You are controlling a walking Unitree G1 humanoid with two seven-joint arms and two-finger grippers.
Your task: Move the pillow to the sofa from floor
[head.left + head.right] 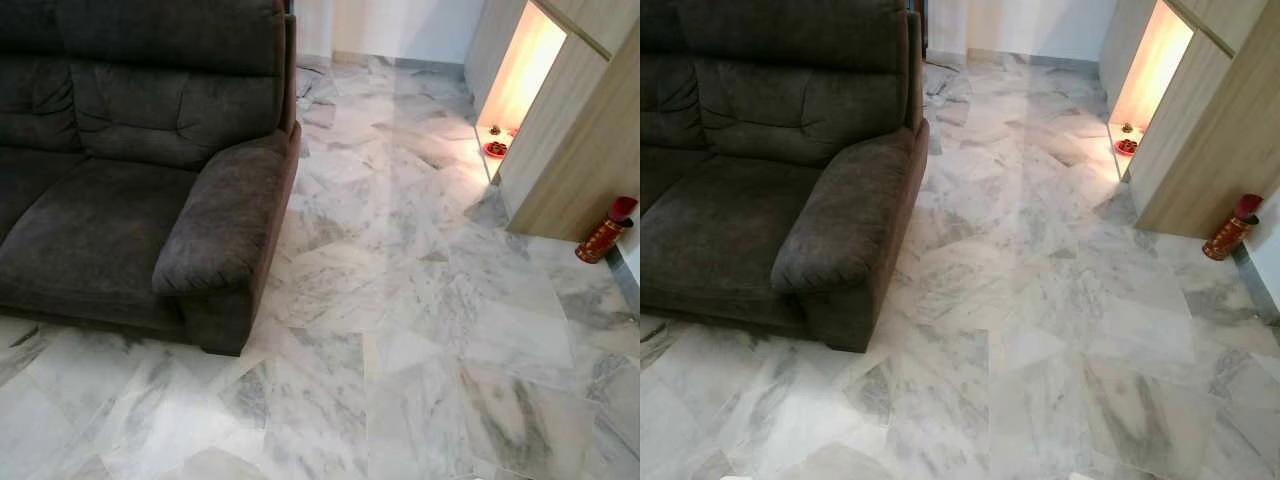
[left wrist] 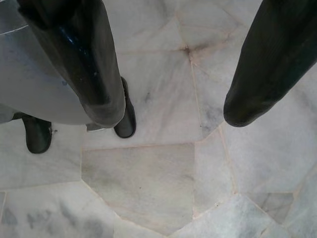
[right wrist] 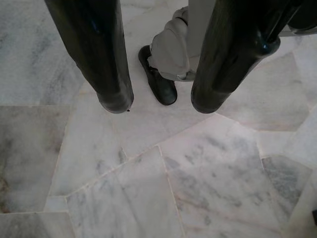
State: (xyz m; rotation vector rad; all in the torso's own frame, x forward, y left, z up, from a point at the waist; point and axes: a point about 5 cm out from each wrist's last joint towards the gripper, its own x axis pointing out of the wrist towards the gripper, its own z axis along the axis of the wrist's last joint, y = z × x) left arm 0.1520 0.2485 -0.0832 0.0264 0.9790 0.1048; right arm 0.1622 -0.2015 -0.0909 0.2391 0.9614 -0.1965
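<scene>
Pillow: not located on any stretch of marble floor (image 1: 400, 300) before the robot; its position cannot be stated. The dark grey sofa (image 1: 100, 210) stands at the robot's left, seat cushion bare, its near armrest (image 1: 225, 215) jutting toward the open floor.

Left gripper (image 2: 171, 111): hangs pointing down at the floor tiles, jaws set wide apart, nothing between them. One of the robot's black feet (image 2: 126, 116) is planted just below. Right gripper (image 3: 158, 104): likewise pointing down, jaws parted, holding nothing; a foot (image 3: 157, 82) and grey lower leg (image 3: 173, 49) show beyond the fingers.

Surroundings: a wooden cabinet (image 1: 585, 130) with a lit niche (image 1: 520, 70) stands at the right, a small red item (image 1: 495, 150) on the floor inside the niche, and a red cylinder (image 1: 603, 232) beside the cabinet's near corner.

Assessment: the task appears to be at the search stage; no pickup has begun. The next move calls for turning or walking to bring the pillow into sight, then approaching and bending with both jaws open.
</scene>
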